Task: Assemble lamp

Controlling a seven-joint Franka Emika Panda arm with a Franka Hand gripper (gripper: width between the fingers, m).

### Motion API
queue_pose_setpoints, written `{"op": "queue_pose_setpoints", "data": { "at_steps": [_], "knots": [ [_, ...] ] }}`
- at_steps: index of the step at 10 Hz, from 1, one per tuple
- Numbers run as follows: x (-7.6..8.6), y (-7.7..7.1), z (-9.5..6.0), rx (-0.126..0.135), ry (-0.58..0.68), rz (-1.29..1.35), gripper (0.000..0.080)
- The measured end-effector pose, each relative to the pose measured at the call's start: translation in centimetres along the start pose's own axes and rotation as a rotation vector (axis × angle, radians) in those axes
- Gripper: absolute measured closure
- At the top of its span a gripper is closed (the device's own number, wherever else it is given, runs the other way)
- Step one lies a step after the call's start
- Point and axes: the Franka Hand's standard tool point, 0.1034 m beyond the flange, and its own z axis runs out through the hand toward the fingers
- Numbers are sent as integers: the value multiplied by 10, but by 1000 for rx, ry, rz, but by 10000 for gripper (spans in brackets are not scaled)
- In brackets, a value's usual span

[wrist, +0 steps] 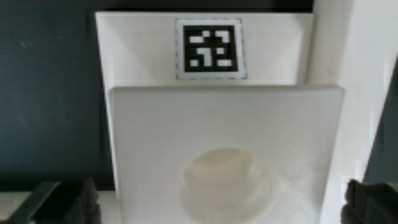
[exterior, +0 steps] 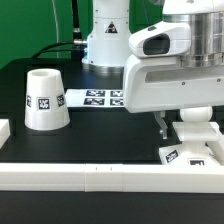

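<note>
Our gripper [wrist: 222, 203], fingers [wrist: 68, 203] wide apart, astride the base block [wrist: 222, 115]; the shade [exterior: 46, 98] well apart at the exterior view's left.

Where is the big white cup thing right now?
The shade stands at the exterior view's left, just left of the marker board, well apart from the tool at the right.

A black counter [exterior: 105, 135] is carrying the loose lamp parts. The white shade [exterior: 46, 100] is standing wide end down on the exterior view's left, its square tag facing the camera. The marker board [exterior: 97, 97] is lying flat near it, farther back toward the middle. On the exterior view's right, the low base block [exterior: 195, 152] is sitting at the near edge, close against the long white rail [exterior: 90, 176] bordering the counter's near side.
</note>
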Motion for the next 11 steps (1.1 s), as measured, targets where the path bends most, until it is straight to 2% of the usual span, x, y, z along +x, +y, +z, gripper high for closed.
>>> {"op": "queue_pose_setpoints", "data": {
  "at_steps": [1,2,4,6,7,8,11],
  "knots": [
    [0,0,0,0,2,0,101],
    [-11,1,-5,-1,10,13,101],
    [-43,-3,-17,-8,-9,44,101],
    [-72,-9,-21,5,-39,111,101],
    [-83,-17,-23,12,-50,153,101],
    [-90,-23,-23,20,-58,169,101],
    [-89,-21,-22,20,-58,160,101]
  ]
}}
